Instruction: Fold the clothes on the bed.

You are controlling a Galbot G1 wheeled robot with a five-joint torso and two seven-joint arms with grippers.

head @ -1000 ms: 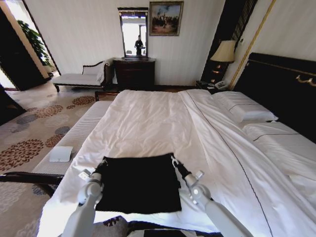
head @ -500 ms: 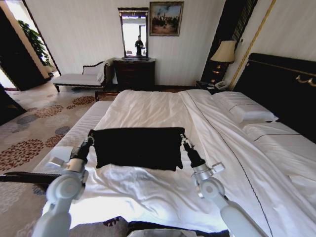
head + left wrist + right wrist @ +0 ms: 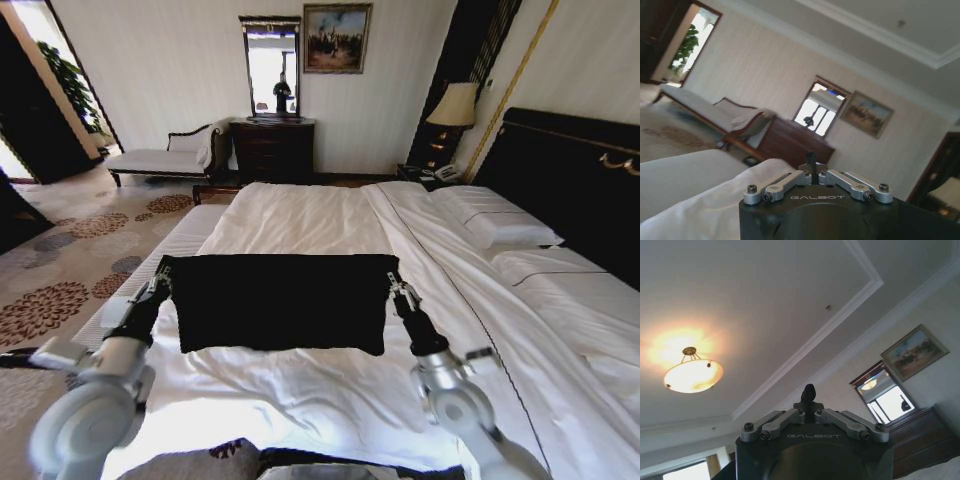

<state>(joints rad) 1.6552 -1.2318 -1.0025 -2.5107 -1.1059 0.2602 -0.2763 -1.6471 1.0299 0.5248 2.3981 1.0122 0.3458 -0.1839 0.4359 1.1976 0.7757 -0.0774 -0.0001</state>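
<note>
Left end effector (image 3: 160, 283) and right end effector (image 3: 398, 287) each clamped on black T-shirt (image 3: 278, 300), stretched above bed (image 3: 310, 225).

Both arms are silver-grey with rounded joint housings and black forearms. The left gripper (image 3: 812, 161) and right gripper (image 3: 809, 392) each have a black body marked "GALBOT" in white, silver linkage bars fixed with dark screws, and black fingers.
</note>
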